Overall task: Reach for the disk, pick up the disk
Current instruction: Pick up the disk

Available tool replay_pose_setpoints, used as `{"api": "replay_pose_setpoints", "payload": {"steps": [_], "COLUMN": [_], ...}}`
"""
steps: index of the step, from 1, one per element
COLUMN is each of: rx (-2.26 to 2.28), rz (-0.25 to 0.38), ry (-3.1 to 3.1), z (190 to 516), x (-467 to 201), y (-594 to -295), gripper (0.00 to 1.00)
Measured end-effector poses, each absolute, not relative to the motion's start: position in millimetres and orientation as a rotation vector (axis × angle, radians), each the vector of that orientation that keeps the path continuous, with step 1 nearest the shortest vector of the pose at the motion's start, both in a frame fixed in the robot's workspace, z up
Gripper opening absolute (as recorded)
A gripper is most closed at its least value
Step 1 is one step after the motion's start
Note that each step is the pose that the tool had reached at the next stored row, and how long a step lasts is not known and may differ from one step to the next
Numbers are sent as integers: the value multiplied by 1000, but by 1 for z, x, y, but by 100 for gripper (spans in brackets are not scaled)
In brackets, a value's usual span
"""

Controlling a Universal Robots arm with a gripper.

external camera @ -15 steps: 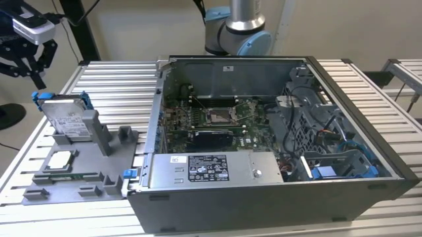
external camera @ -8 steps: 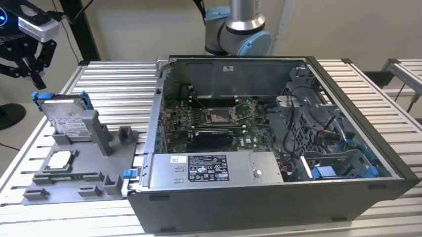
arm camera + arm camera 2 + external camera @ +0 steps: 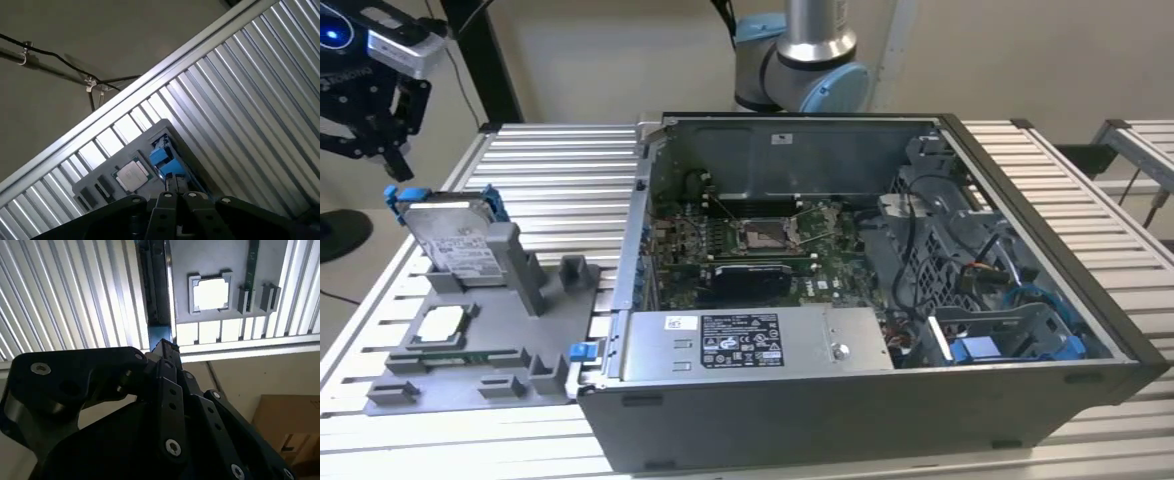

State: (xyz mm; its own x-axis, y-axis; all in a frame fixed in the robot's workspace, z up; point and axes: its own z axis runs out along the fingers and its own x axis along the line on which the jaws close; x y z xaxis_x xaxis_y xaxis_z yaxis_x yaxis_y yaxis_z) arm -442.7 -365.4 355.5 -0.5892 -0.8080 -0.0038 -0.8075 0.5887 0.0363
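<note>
Closest to my wrist cameras is the gripper, its black linkage aimed at the blue bracket of the disk. It is closed. In the exterior view it hangs just above the disk's upper edge, apart from it, over the table's edge on the exterior view's left. The disk stands tilted at the far corner of the grey fixture.

Bare slats behind it run to the table's far edge, so I have room there. The arm rises beyond the far wall of the open computer case.

A grey post on the fixture stands just beside the disk, and the case walls off the exterior view's right. A square chip sits in a pocket near the middle of the fixture's left side.
</note>
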Motion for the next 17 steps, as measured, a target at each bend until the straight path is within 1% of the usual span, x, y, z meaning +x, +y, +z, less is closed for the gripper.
{"api": "replay_pose_setpoints", "payload": {"steps": [11,17], "rx": [1689,1836], "rz": [-49,-35], "ry": [-2631,-2545], "z": [355,356], "x": [-443,-443], "y": [-365,-365], "gripper": [0,0]}}
